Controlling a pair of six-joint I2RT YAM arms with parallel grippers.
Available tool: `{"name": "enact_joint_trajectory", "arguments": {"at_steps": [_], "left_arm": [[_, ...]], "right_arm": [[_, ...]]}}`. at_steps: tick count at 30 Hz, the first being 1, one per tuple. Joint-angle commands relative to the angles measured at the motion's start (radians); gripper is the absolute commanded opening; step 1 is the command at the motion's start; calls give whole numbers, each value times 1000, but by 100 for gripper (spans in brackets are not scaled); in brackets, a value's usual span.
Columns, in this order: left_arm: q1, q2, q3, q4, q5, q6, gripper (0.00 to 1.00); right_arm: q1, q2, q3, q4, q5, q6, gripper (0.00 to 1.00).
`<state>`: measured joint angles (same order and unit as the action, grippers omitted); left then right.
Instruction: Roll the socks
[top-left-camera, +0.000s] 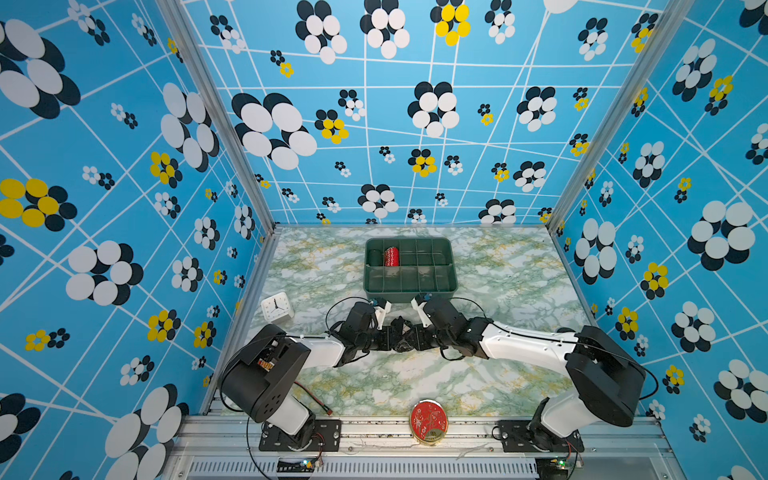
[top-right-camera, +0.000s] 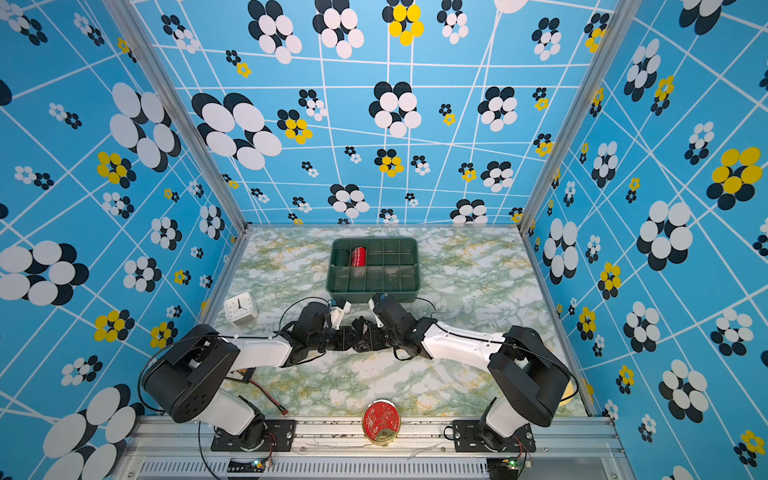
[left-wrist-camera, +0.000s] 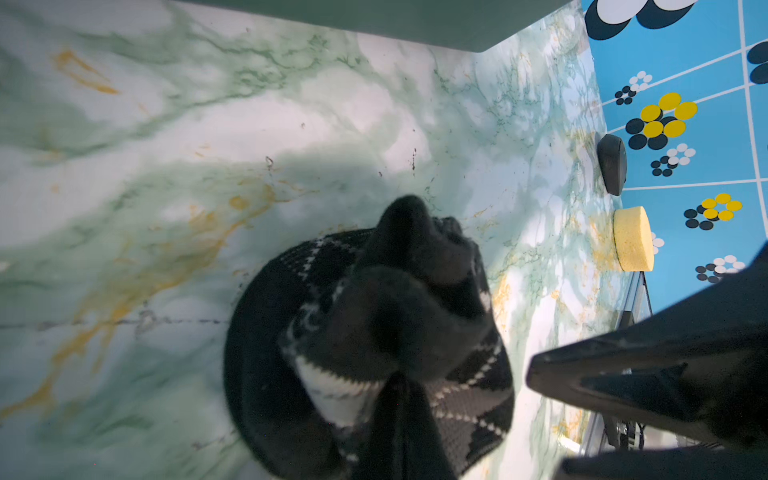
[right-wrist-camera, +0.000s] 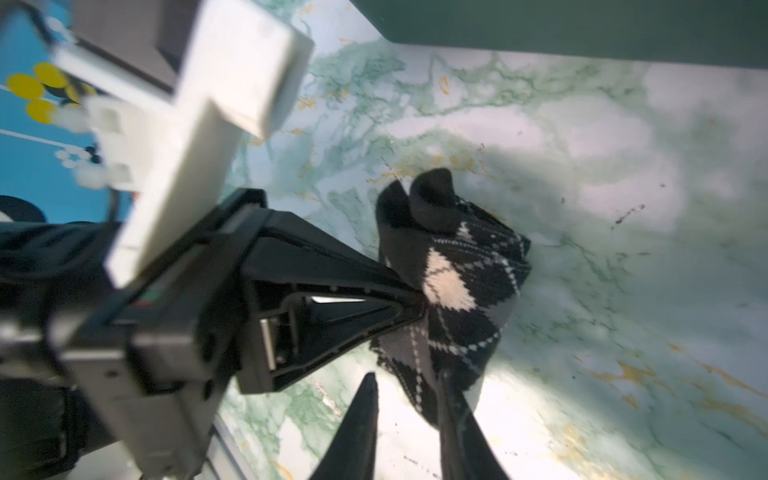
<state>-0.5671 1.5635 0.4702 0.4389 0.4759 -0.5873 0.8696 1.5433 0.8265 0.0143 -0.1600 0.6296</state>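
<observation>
Left end effector (right-wrist-camera: 417, 305): closed, pinching one side of the socks (right-wrist-camera: 457, 282). Socks: bunched into a compact lump, argyle outside, black ends sticking out on top. Position: mid-counter, between both end effectors, just in front of green tray (top-left-camera: 409, 296). Resting on counter (top-left-camera: 399, 374) or lifted just clear: not determinable. Right end effector (right-wrist-camera: 409, 376): jaws parted, both fingers clear of the fabric with bare counter showing between; no grip.

Step in hand, as judged: late rolling, bundle formed but loose, black ends not yet tucked in. Next move calls for a fresh right-side hold on the loose black end and a tuck over the bundle, with left pinch firm against unrolling.

Clearances, left to right:
- White clock (top-left-camera: 277, 307): close beside left arm, no obstruction.
- Tray near wall: just beyond both wrists, hence little room for pushing further back.
- Red roll (top-left-camera: 391, 256) and dark green roll (top-left-camera: 375, 257): in the tray's back row, at its left end; other compartments apparently unoccupied.
- Open counter toward red tin (top-left-camera: 428, 422) at front edge: ample for pulling back.
- Right of bundle: bare counter out to yellow sponge (left-wrist-camera: 631, 239) by side wall.
</observation>
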Motion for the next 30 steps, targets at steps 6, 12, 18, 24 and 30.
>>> {"name": "enact_joint_trajectory", "arguments": {"at_steps": [6, 12, 18, 24, 30], "left_arm": [[23, 87, -72, -183, -65, -2, 0], [45, 99, -93, -146, -46, -10, 0], [58, 104, -105, -136, -40, -11, 0], [70, 93, -111, -145, -37, -11, 0], [74, 92, -111, -152, -36, -10, 0]], "right_arm": [[-107, -43, -113, 177, -128, 129, 36], [-145, 1, -124, 193, -162, 166, 33], [-150, 63, -110, 188, -153, 176, 23], [-150, 95, -90, 174, -157, 163, 22], [-146, 108, -78, 188, -181, 158, 20]]}}
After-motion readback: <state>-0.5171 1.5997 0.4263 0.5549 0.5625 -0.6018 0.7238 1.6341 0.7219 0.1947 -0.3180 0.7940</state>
